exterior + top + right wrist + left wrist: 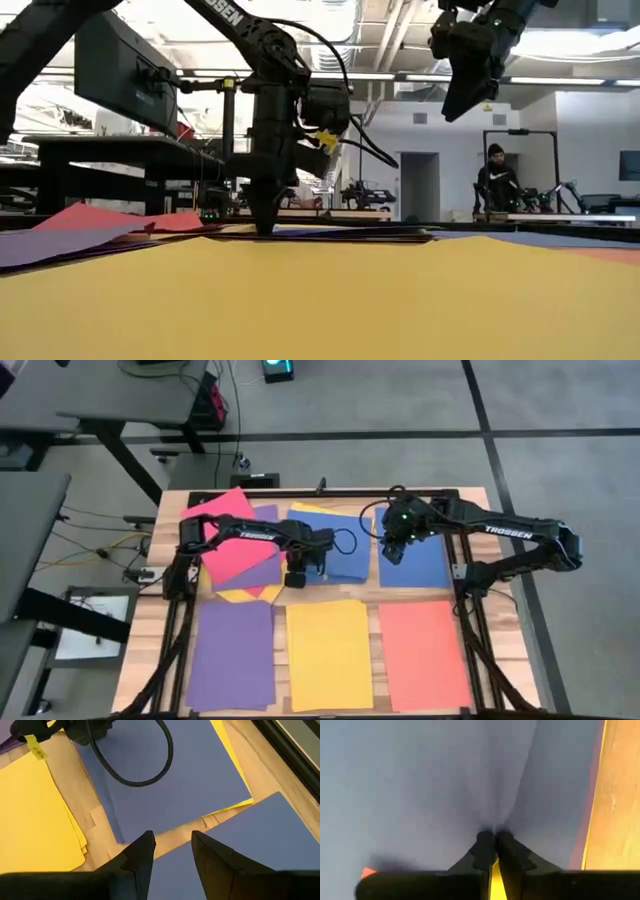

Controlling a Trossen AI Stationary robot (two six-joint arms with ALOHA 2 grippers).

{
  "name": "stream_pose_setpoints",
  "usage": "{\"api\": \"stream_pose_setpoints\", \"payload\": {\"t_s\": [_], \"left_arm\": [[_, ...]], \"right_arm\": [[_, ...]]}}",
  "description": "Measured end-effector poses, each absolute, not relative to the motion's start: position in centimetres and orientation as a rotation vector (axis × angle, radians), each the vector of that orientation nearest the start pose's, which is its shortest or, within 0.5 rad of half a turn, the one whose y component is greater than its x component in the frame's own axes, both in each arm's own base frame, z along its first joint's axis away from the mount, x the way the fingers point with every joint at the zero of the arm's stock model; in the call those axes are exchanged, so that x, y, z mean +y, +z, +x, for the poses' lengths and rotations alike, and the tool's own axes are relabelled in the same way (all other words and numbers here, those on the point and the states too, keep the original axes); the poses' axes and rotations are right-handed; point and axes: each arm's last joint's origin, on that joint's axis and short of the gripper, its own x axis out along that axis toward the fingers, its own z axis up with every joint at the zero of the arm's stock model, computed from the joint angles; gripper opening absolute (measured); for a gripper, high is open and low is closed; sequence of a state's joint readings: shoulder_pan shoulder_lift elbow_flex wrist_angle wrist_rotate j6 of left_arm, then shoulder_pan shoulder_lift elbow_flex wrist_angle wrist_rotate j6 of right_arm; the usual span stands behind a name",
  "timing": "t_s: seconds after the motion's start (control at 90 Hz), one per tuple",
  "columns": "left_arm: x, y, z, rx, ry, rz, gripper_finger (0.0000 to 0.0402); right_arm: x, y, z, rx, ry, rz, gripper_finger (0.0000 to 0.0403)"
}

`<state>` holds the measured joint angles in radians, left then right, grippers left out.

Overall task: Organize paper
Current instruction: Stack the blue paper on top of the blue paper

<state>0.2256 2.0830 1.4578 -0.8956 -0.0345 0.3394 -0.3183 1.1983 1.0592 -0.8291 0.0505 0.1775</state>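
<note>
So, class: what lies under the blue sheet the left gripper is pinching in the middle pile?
A yellow sheet shows under the blue sheet, its edge peeking out along one side. The left gripper is shut on the blue sheet. Anything else beneath is covered.

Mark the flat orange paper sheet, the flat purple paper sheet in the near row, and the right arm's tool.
Flat orange paper sheet [423,653], high view, sheet's centre.
Flat purple paper sheet [232,654], high view, sheet's centre.
Right tool [172,845], right wrist view, midway between fingertips.
</note>
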Motion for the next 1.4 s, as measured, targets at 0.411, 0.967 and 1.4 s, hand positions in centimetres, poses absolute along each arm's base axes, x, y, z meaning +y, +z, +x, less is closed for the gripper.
{"api": "stream_pose_setpoints", "payload": {"t_s": [0.411,0.967,1.4], "left_arm": [[8.9,22.6,38.1,1.359,0.016,0.126,0.0],[9.2,28.5,39.9,1.043,-0.112,0.524,0.0],[10.4,28.1,42.6,0.835,-0.16,0.794,0.0]], "right_arm": [[-7.7,33.3,21.5,0.864,-0.443,0.294,0.0127],[-7.7,38.4,18.0,0.809,-0.505,0.335,0.0127],[-6.4,38.4,16.6,0.846,-0.537,0.461,0.0127]]}}
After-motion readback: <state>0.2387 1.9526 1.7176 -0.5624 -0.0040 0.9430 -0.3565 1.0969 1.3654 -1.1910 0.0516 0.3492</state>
